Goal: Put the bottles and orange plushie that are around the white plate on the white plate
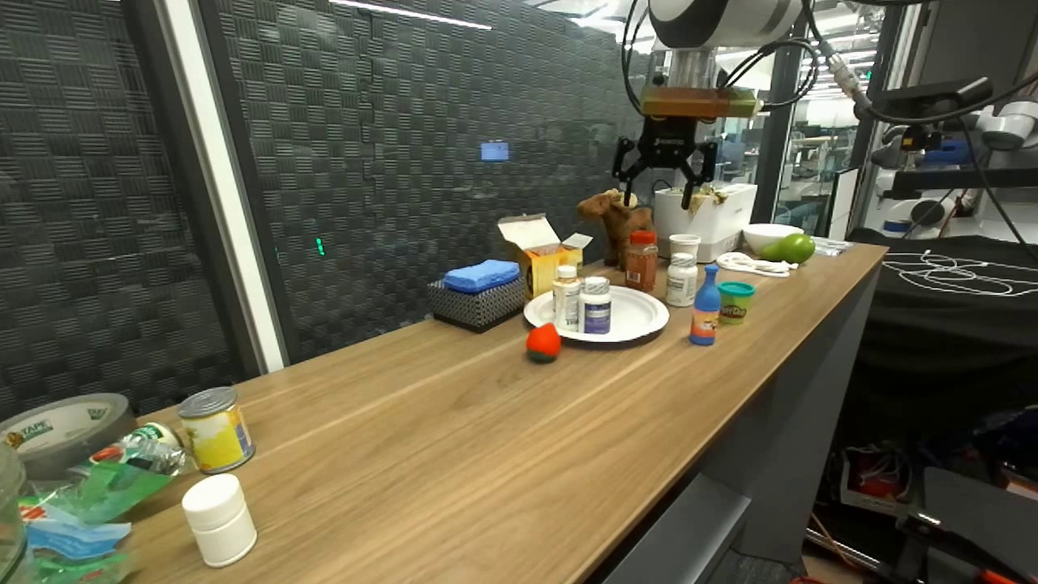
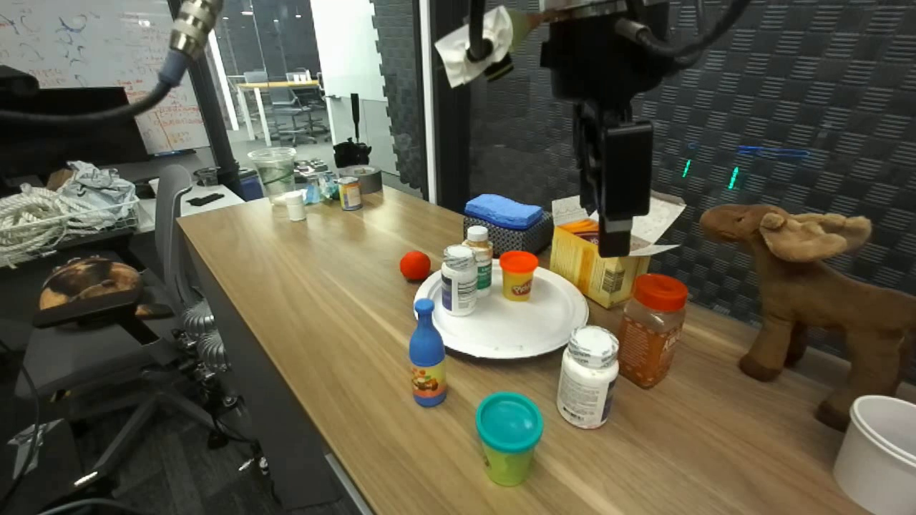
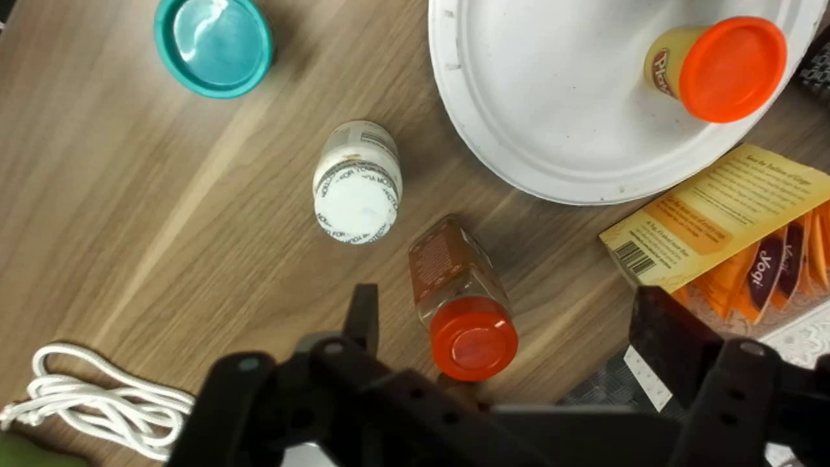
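A round white plate (image 2: 501,335) is holding two white-capped plastic bottles (image 2: 459,287) and one orange-lidded yellow tub (image 2: 518,285). Above plate level, the black tool (image 1: 658,201) is hanging, jaws apart.

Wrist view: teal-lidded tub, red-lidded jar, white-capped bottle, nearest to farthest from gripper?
1. Red-lidded jar, lower centre, framed by the open gripper.
2. White-capped bottle, slightly left of centre.
3. Teal-lidded tub, upper left.

Two bottles (image 2: 459,287) stand on the plate (image 2: 504,336), a tub (image 2: 518,282) alongside!
In an exterior view, the plushie (image 2: 415,266) sits on the right, another bottle (image 2: 587,383) front right, a jar (image 2: 650,340) beside it.
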Tool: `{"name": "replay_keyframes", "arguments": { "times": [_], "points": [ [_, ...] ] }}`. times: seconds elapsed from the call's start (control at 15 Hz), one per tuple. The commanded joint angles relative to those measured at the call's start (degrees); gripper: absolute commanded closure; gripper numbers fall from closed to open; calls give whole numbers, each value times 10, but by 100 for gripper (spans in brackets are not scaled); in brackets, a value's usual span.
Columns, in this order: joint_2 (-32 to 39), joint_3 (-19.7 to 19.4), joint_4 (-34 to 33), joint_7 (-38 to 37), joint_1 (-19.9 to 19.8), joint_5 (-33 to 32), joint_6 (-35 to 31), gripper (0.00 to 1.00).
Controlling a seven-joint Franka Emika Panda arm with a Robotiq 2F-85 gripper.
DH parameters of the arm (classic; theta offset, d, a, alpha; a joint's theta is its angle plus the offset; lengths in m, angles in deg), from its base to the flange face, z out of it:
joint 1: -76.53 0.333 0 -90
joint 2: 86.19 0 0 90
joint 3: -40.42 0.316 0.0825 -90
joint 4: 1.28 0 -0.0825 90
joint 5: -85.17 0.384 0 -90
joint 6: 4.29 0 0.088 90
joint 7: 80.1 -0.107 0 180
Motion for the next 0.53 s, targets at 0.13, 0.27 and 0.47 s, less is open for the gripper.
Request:
{"name": "replay_keyframes", "arguments": {
  "times": [0.13,0.27,0.47],
  "points": [
    [76,-11,-91,-11,-7,44,40,0],
    [97,-13,-112,-16,-8,50,52,0],
    [125,-16,-139,-23,-8,47,58,0]
  ]
}}
